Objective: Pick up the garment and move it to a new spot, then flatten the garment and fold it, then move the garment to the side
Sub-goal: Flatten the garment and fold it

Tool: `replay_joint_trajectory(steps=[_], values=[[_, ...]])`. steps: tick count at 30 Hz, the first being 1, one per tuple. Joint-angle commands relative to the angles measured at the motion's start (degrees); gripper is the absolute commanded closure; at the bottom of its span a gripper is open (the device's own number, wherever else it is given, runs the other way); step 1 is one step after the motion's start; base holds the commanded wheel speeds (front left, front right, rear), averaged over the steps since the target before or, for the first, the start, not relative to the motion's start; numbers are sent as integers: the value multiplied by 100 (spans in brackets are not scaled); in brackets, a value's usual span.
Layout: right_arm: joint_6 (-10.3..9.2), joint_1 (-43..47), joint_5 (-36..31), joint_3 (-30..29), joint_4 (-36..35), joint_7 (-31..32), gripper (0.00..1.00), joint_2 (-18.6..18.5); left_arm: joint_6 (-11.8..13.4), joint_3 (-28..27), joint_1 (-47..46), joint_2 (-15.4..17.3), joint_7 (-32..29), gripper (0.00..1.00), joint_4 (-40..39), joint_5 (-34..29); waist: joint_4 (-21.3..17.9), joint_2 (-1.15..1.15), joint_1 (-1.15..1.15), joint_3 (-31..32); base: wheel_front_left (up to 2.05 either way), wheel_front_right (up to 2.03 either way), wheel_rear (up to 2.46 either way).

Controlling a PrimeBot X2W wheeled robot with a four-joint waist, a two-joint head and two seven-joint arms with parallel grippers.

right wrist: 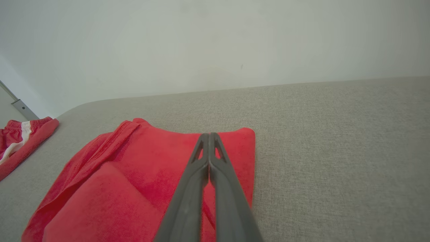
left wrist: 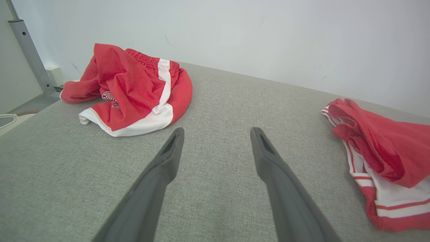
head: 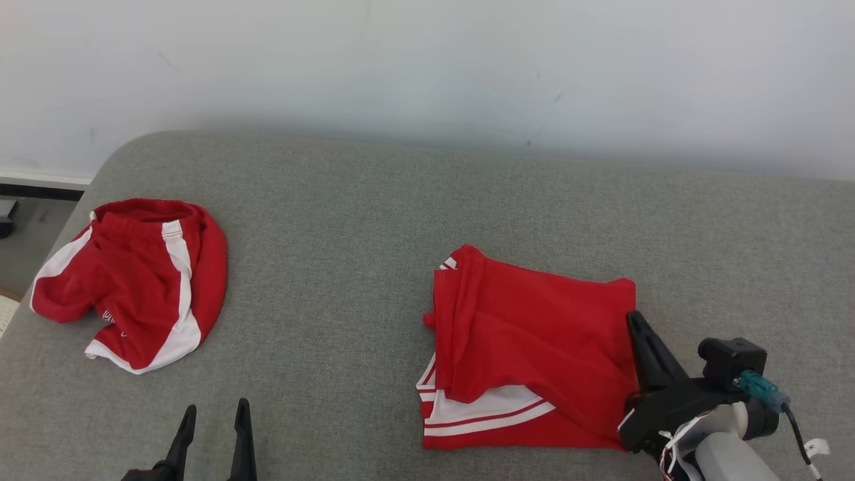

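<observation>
Head view: the folded garment (head: 534,334) lies right of centre on the grey cushion (head: 334,200), my right fingers (head: 644,341) pressed together at its right edge; pinching cloth or not, I cannot tell. Left wrist: left fingers (left wrist: 168,158) wide apart, empty. Right wrist: soft, limp cloth, so I'd pinch all layers at that edge; rough weave, pale wall (right wrist: 215,43) behind.

Wide bare strip of grey cushion (head: 334,267) between crumpled shorts (head: 133,280) left and folded garment (head: 534,334) right. Wall (head: 427,67) blocks far edge. Right of garment also open.
</observation>
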State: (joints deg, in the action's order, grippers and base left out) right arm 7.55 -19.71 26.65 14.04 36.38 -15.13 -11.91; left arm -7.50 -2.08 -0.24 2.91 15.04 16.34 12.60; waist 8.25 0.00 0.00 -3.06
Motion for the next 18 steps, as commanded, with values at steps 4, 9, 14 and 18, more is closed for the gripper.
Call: replay_joint_trajectory(steps=[4,9,14,18], values=[[-14,78,-217,46,199,-4,100,184,6,63,-99,-3,16,0,9,-62,83,0,0,-69,0,0,0],[-14,-15,-338,87,620,-4,100,403,5,129,-136,-3,16,0,42,-98,204,0,0,-108,0,0,0],[-14,-62,-411,205,754,-3,100,575,6,134,-150,-3,16,0,46,-129,271,0,0,-116,0,0,0],[-14,-31,-433,433,751,-3,100,747,5,140,-151,-3,16,0,34,-123,309,0,0,-141,0,0,0]])
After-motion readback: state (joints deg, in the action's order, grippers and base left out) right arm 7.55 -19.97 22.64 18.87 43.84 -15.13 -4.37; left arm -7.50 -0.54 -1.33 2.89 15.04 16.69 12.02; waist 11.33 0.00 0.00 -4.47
